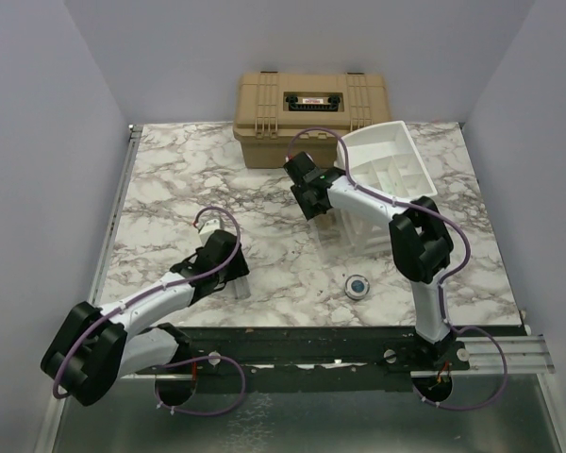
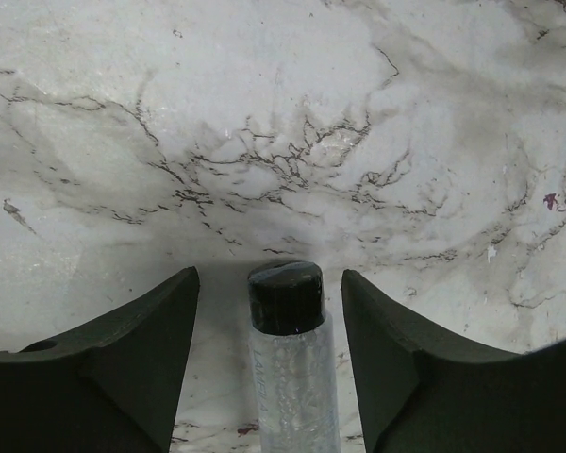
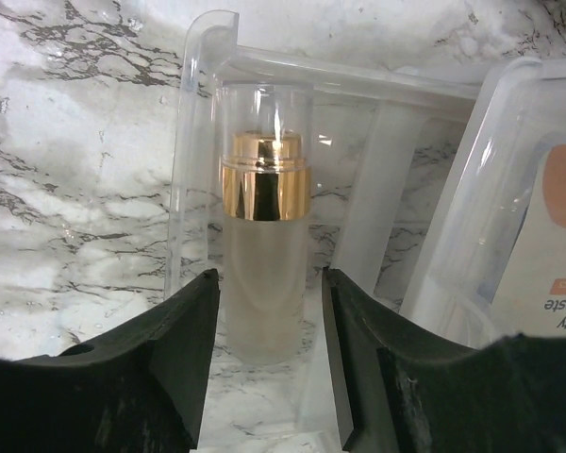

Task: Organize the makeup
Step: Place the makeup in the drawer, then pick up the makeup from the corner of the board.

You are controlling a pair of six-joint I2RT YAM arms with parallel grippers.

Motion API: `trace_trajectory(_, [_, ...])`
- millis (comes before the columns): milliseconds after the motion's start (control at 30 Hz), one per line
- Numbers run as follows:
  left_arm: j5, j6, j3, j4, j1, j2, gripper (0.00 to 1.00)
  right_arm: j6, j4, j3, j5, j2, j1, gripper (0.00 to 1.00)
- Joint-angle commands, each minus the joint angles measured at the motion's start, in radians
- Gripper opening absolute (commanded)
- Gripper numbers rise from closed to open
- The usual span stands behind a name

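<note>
A small clear bottle (image 2: 292,377) with a black cap lies on the marble between my left gripper's (image 2: 269,278) fingers, with a gap on each side, so the gripper is open around it. My right gripper (image 3: 269,276) is open around a frosted bottle (image 3: 262,236) with a gold collar and clear cap, which sits in a compartment of a clear organizer (image 3: 193,142). A narrow gap shows at each finger. In the top view the left gripper (image 1: 234,274) is low at front left and the right gripper (image 1: 313,200) is at centre back. A small round dark jar (image 1: 357,285) sits on the table near the front.
A tan hard case (image 1: 311,113) stands shut at the back. A white tiered tray (image 1: 387,156) leans at back right beside the right arm. A box with a peach label (image 3: 557,245) sits in a clear compartment to the right of the frosted bottle.
</note>
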State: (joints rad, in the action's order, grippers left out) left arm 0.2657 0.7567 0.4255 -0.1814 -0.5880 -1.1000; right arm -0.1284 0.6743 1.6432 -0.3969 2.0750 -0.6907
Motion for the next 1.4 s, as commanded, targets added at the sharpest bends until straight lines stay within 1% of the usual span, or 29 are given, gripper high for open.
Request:
trace_trajectory(0, [-0.011,-0.014,-0.011,0.04,0.007,-0.033,0.62,0.009,0.0,0.021,0.037,-0.015,-0.003,0.54])
trace_trajectory(200, [-0.017,-0.011,-0.015,0.07,0.008,-0.058,0.55,0.01,0.027,0.042,0.101,-0.099,-0.003,0.54])
trace_trajectory(300, [-0.023,-0.01,-0.017,0.083,0.007,-0.069,0.48,0.015,0.035,0.037,0.165,-0.153,-0.004,0.55])
trace_trajectory(400, [-0.027,-0.011,-0.015,0.087,0.007,-0.08,0.46,-0.006,0.025,0.009,0.233,-0.218,-0.005,0.56])
trace_trajectory(533, [-0.032,-0.012,-0.014,0.091,0.007,-0.092,0.46,-0.058,0.006,-0.04,0.35,-0.295,-0.008,0.6])
trace_trajectory(600, [-0.039,-0.014,-0.014,0.097,0.007,-0.101,0.45,-0.087,-0.012,-0.075,0.408,-0.329,-0.017,0.62])
trace_trajectory(700, [-0.052,-0.014,-0.01,0.107,0.007,-0.118,0.34,-0.127,-0.069,-0.15,0.508,-0.385,-0.036,0.63])
trace_trajectory(767, [-0.064,-0.014,-0.003,0.111,0.007,-0.121,0.29,-0.154,-0.11,-0.201,0.566,-0.418,-0.05,0.63])
trace_trajectory(833, [-0.068,-0.013,0.001,0.116,0.007,-0.116,0.25,-0.187,-0.143,-0.247,0.582,-0.449,-0.063,0.63])
trace_trajectory(867, [-0.067,-0.013,0.002,0.117,0.007,-0.11,0.25,-0.203,-0.161,-0.271,0.584,-0.465,-0.069,0.63])
trace_trajectory(967, [-0.062,-0.01,0.004,0.116,0.007,-0.09,0.16,-0.245,-0.205,-0.333,0.6,-0.504,-0.085,0.63])
trace_trajectory(1133, [-0.063,0.031,0.006,0.123,0.008,-0.032,0.11,-0.309,-0.292,-0.418,0.627,-0.549,-0.131,0.64])
trace_trajectory(1233, [-0.062,0.066,0.007,0.139,0.007,0.024,0.05,-0.342,-0.35,-0.468,0.633,-0.568,-0.163,0.66])
trace_trajectory(1367, [-0.061,0.114,0.013,0.156,0.008,0.1,0.04,-0.409,-0.452,-0.552,0.659,-0.594,-0.179,0.67])
